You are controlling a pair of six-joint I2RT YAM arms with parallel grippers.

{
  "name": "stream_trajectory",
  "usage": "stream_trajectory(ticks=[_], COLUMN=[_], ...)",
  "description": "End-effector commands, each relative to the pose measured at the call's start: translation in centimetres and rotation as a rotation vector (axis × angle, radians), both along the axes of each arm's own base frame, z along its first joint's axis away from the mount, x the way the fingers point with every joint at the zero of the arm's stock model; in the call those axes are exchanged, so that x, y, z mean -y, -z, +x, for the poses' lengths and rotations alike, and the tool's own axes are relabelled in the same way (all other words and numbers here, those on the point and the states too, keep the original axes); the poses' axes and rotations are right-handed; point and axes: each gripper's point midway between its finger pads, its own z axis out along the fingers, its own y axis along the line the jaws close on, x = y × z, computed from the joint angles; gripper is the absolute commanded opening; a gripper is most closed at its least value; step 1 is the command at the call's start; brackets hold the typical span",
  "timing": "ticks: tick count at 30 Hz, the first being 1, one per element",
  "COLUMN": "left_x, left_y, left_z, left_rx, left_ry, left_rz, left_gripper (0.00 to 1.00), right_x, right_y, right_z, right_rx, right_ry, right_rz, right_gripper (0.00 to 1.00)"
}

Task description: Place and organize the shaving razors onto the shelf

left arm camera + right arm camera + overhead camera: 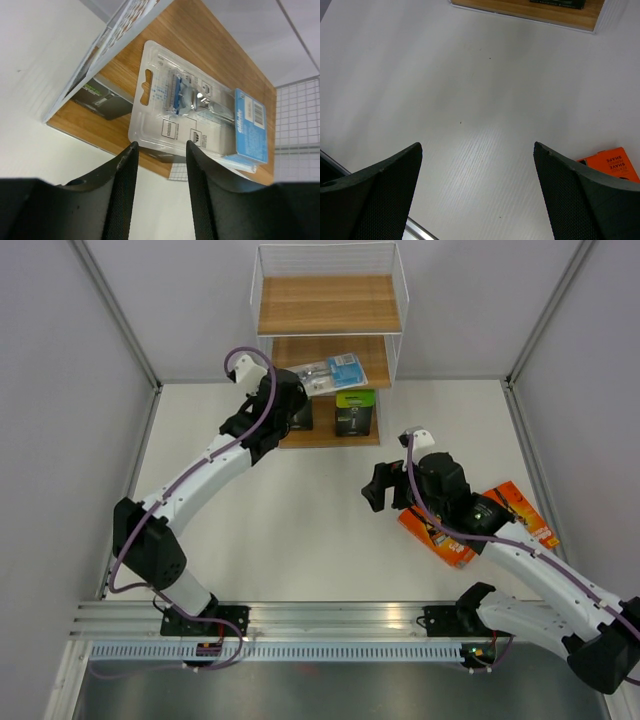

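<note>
The shelf (328,305) stands at the far middle. A clear-and-light-blue blister pack (330,373) lies flat on its middle board (210,45). Two black packs with lime-green ends stand on the bottom board: one (355,412) in full view, the other (302,417) partly behind my left gripper (298,393). That gripper (160,150) is open and empty, just short of the blister pack's (195,115) near edge. My right gripper (385,485) is open wide and empty above the table (477,150). Two orange packs (436,533) (520,510) lie under the right arm.
The shelf's white wire walls (297,115) rise to the right of the blister pack. A black pack (100,97) shows under the middle board. An orange pack's corner (615,162) lies beside my right finger. Grey walls enclose the white table (300,530).
</note>
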Motion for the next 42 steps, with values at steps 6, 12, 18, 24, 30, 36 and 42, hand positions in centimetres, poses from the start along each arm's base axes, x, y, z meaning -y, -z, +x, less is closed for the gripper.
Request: stream_trajectory(ticks=[6, 12, 18, 24, 30, 36, 42], left_x=[0.8, 2.2, 2.8, 2.7, 2.6, 2.6, 2.1], left_y=[-1.0, -0.9, -2.2, 0.0, 0.4, 0.6, 2.3], left_z=[-1.4, -0.4, 1.7, 2.7, 3.8, 5.3, 5.7], left_rx=[-0.001, 0.017, 0.082, 0.082, 0.105, 0.107, 0.076], left_ry=[0.082, 0.106, 0.141, 0.168, 0.169, 0.181, 0.239], left_rz=[-0.028, -0.078, 0.054, 0.197, 0.277, 0.320, 0.376], left_gripper=[0.44, 0.12, 0.02, 0.02, 0.02, 0.02, 0.02], right_x=[-1.1, -1.3, -1.2, -1.5, -1.5, -1.4, -1.2], right_y=[-1.2, -0.9, -0.3, 0.0, 0.3, 0.4, 0.4], right_z=[0.6, 0.8, 0.9, 1.2, 1.3, 1.6, 1.7], right_rx=[0.010, 0.005, -0.002, -0.007, -0.005, -0.007, -0.006], right_ry=[-0.011, -0.015, -0.010, -0.014, -0.014, -0.009, 0.007], right_rz=[0.052, 0.053, 0.039, 0.036, 0.023, 0.015, 0.011], right_gripper=[0.98, 0.98, 0.98, 0.98, 0.98, 0.98, 0.98])
